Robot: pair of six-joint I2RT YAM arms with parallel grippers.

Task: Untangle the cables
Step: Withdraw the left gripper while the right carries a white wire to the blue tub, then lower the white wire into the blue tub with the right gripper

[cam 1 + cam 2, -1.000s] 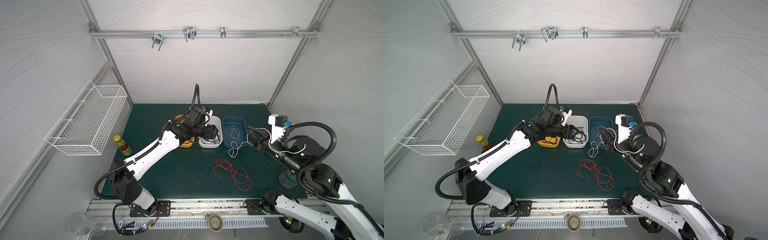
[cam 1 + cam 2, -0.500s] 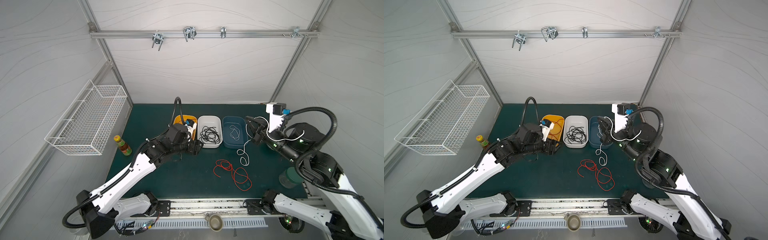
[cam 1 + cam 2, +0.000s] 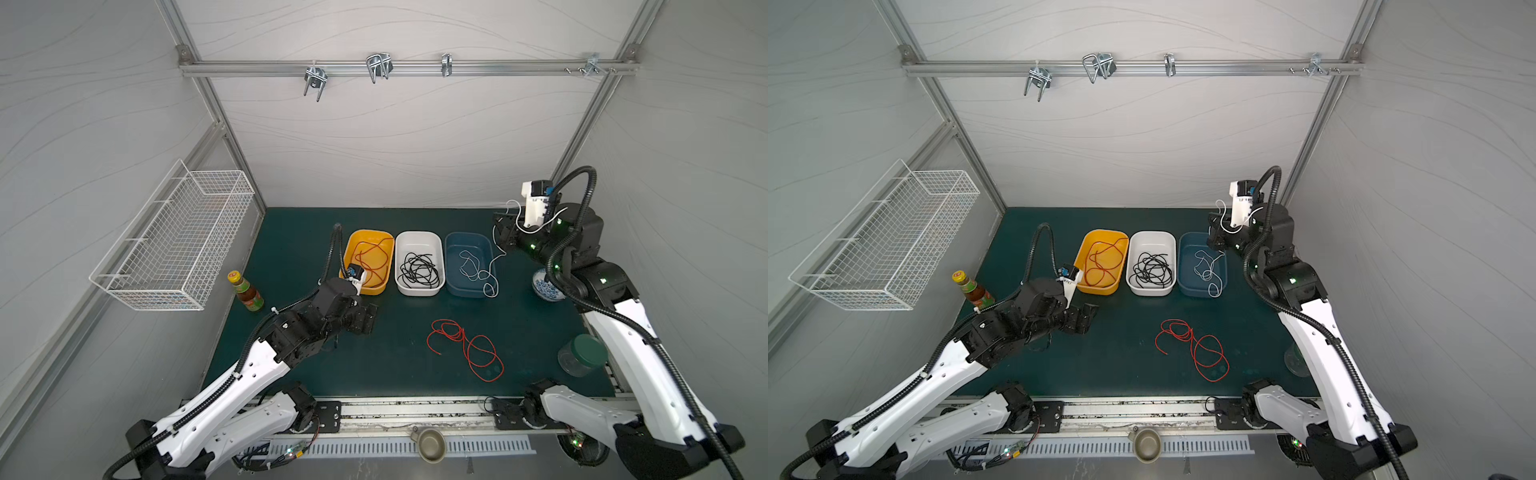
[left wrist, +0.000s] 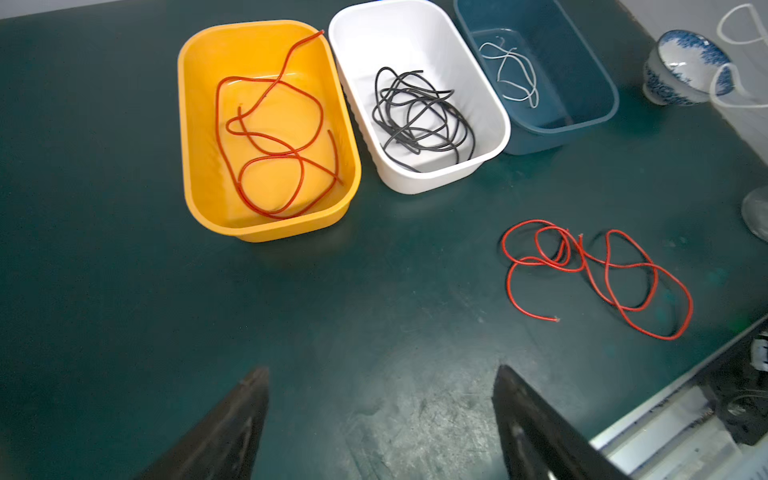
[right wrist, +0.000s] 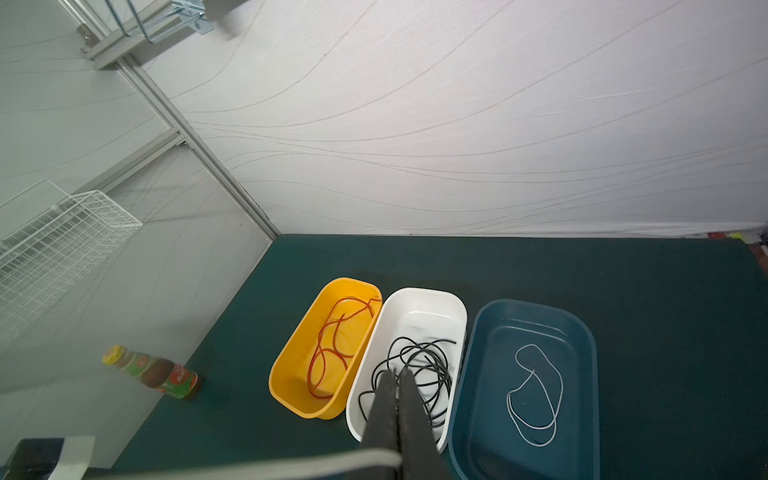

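Cables (image 3: pixel 419 276) in three tubs at mid-frame of the top view, with one loose on the mat (image 3: pixel 291 249).
From left to right, the yellow tub (image 3: pixel 361 239) holds a red cable (image 3: pixel 376 259), the white tub (image 3: pixel 417 237) a black cable (image 3: pixel 417 270), and the blue tub (image 3: pixel 467 243) a white cable (image 3: pixel 478 272). A second white cable trails over the right-hand rim up to the right gripper (image 3: pixel 500 232), clenched on it at right of frame. A second red cable (image 3: pixel 455 332) lies looped below the blue tub. The left gripper (image 4: pixel 380 370), jaws spread and empty, hovers below the yellow tub.
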